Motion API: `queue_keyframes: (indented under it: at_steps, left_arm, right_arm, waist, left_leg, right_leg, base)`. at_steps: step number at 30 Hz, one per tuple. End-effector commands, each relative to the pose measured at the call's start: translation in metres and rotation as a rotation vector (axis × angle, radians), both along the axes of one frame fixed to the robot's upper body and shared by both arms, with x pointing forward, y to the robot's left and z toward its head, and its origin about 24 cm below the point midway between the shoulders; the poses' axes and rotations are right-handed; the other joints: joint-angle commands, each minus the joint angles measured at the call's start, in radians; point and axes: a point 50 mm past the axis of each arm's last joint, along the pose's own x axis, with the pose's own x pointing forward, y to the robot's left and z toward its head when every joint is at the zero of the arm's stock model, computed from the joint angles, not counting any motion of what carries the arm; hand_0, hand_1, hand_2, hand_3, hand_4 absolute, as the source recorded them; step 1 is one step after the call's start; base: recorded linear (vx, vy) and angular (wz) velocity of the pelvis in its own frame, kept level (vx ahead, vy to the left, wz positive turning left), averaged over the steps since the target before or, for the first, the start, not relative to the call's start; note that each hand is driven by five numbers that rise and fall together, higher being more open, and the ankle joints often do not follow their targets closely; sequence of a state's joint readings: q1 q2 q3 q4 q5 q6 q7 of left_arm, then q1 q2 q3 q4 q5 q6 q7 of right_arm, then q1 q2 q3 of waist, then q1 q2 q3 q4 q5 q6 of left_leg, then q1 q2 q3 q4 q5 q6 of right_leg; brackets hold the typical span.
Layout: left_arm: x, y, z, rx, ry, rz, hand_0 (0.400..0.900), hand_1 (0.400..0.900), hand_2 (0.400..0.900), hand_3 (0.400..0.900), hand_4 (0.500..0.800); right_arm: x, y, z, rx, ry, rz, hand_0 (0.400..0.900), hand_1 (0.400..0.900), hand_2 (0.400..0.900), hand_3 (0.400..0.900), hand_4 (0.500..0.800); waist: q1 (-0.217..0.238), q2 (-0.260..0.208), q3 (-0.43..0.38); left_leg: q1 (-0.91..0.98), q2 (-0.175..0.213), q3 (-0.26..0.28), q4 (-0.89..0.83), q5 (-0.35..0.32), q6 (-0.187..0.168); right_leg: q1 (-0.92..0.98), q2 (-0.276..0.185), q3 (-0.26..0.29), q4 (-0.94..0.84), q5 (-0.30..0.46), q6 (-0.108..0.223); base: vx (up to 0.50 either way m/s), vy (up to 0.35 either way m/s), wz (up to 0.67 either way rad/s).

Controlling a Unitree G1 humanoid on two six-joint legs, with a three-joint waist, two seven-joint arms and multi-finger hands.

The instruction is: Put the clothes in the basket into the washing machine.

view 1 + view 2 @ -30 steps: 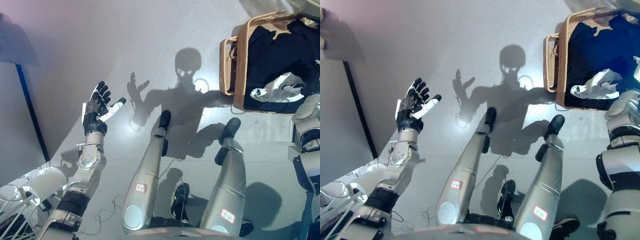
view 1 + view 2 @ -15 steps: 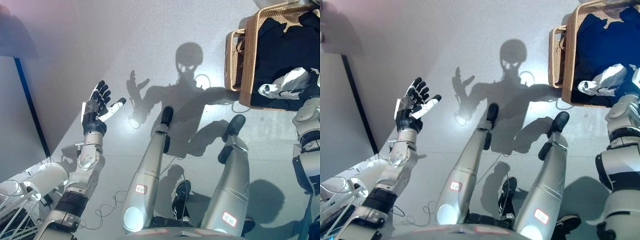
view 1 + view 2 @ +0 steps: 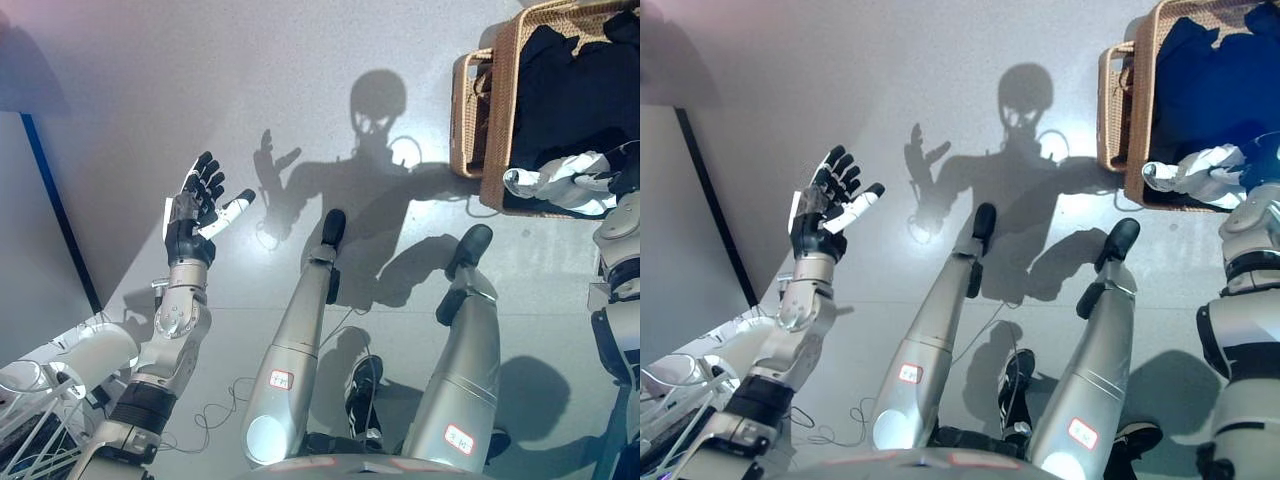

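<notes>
Left hand: the left hand (image 3: 203, 208) is hovering over the floor (image 3: 150, 90) on the left side of the scene, raised palm-inward with fingers spread and relaxed, grasping nothing.
Right hand: the right arm is reaching in from the right edge toward the near rim of the basket (image 3: 494, 110); the hand itself is sitting at the frame's edge among the cloth, and I cannot tell whether its fingers are curled or straight.
Nearest garment: a white and grey garment (image 3: 560, 180) is lying bunched at the near end of the basket, just beside the right wrist, its long axis running left to right.
Rest of the load: dark clothes (image 3: 1220, 90) are filling the basket beyond it, farther from the robot.
Basket: it is standing on the floor at the far right, its long side running near to far.
Which arm is nearer: the right by a wide margin; the left hand is well apart from the basket, across the whole scene.
Washing machine: not showing in either view.
Judgement: the grasp is falling to the right hand, with the pale garment lying closest.
</notes>
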State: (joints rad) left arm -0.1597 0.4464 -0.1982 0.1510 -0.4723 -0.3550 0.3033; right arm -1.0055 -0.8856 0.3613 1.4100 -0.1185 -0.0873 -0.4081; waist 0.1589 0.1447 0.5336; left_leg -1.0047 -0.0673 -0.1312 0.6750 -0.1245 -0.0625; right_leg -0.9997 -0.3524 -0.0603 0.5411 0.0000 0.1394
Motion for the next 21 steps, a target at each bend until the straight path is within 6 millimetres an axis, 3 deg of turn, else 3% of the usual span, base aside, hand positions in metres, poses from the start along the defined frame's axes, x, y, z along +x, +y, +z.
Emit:
queue_keyframes:
  at_steps: [1,7,12,14,16,21]
  left_arm:
    - [-0.018,0.035,0.020,-0.003,-0.136,0.130,0.900,0.900,0.900,0.900,0.800]
    - [-0.012,0.042,0.007,-0.040,-0.084,0.182,0.900,0.900,0.900,0.900,0.800]
    - [-0.008,0.059,-0.015,-0.065,0.020,0.287,0.900,0.900,0.900,0.900,0.800]
    - [-0.006,0.063,-0.021,-0.074,0.050,0.306,0.900,0.900,0.900,0.900,0.800]
    - [-0.006,0.072,-0.033,-0.127,0.097,0.359,0.900,0.900,0.900,0.900,0.800]
    - [-0.012,0.082,-0.043,-0.149,0.140,0.412,0.900,0.900,0.900,0.900,0.800]
  right_arm:
    - [-0.011,-0.014,0.009,-0.034,-0.013,-0.061,0.400,0.400,0.400,0.400,0.500]
    - [-0.008,-0.006,-0.004,0.199,-0.218,-0.031,0.400,0.400,0.400,0.400,0.500]
    - [-0.009,0.001,-0.020,0.724,-0.721,-0.061,0.400,0.400,0.400,0.400,0.500]
    - [-0.011,0.001,-0.028,0.800,-0.775,-0.076,0.400,0.400,0.400,0.400,0.500]
    - [-0.012,0.007,-0.042,1.029,-1.000,-0.112,0.400,0.400,0.400,0.400,0.500]
    - [-0.017,0.006,-0.052,1.280,-1.327,-0.193,0.400,0.400,0.400,0.400,0.500]
  waist:
    - [-0.014,0.031,-0.014]
    - [-0.046,0.006,-0.014]
    - [-0.073,-0.010,-0.014]
    - [-0.071,-0.011,-0.014]
    - [-0.081,-0.013,-0.014]
    - [-0.087,0.002,-0.057]
  left_leg:
    - [0.099,0.056,-0.032,-0.039,-0.070,-0.018]
    - [0.191,0.064,-0.017,-0.117,-0.021,-0.024]
    - [0.319,0.081,0.000,-0.194,-0.010,-0.033]
    - [0.358,0.088,0.003,-0.226,-0.003,-0.035]
    - [0.434,0.102,0.010,-0.305,0.024,-0.043]
    - [0.523,0.116,0.005,-0.446,0.083,-0.061]
  right_leg:
    - [0.051,0.006,0.012,0.027,0.010,0.017]
    - [0.147,0.004,-0.005,-0.074,0.071,0.014]
    - [0.276,0.006,-0.015,-0.171,0.097,0.026]
    - [0.312,0.008,-0.017,-0.197,0.104,0.028]
    - [0.377,0.007,-0.023,-0.252,0.119,0.034]
    - [0.442,0.004,-0.037,-0.326,0.139,0.043]
  base:
    - [0.00,-0.010,-0.04]
    - [-0.03,-0.008,-0.05]
    - [0.04,-0.032,-0.18]
    - [0.04,-0.040,-0.13]
    - [0.05,-0.055,-0.12]
    - [0.05,-0.057,0.04]
